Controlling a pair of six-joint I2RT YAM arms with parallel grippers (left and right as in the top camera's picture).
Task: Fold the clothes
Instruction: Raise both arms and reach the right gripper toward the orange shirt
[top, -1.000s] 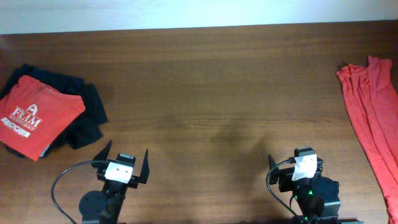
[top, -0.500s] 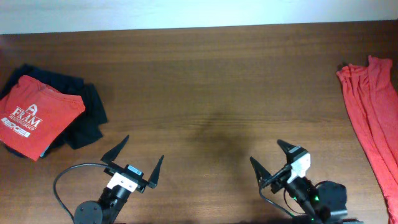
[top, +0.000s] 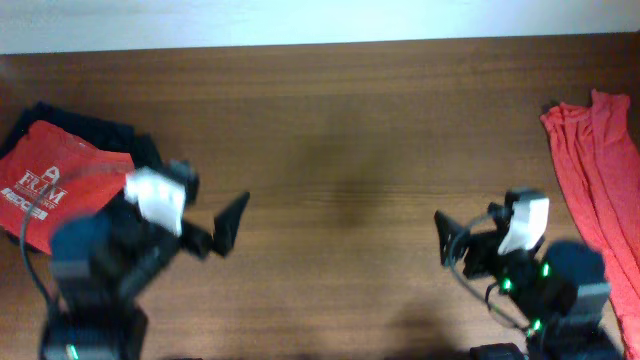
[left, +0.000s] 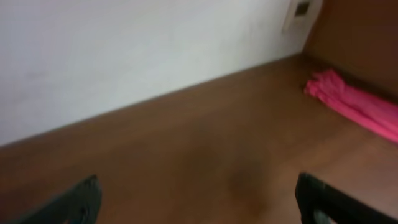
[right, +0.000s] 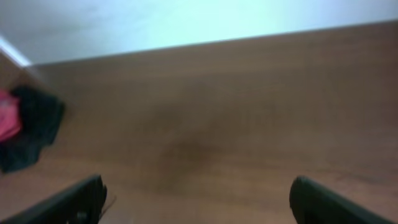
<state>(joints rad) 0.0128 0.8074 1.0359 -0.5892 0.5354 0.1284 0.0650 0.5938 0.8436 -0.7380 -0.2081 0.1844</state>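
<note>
The clothes, an orange-red T-shirt (top: 598, 170), lie bunched in long folds at the table's far right edge. The left wrist view catches them as a pink-red heap (left: 353, 102) at the upper right. My left gripper (left: 199, 199) hangs open above bare wood at the left, its dark fingers (top: 232, 218) wide apart with nothing between them. My right gripper (right: 198, 198) is also open and empty, over the table (top: 350, 130) at the front right, well short of the T-shirt. Both arms are blurred in the overhead view.
A folded red shirt with a white logo (top: 45, 180) lies on a dark garment (top: 145, 152) at the left edge, partly under my left arm. The right wrist view has that pile (right: 28, 127) at its left. A pale wall runs along the table's back.
Both arms have lifted from the front edge and swung up. The left one moved toward the table's far side, and so did the right one. Both grippers stayed open; the clothes have not moved.
</note>
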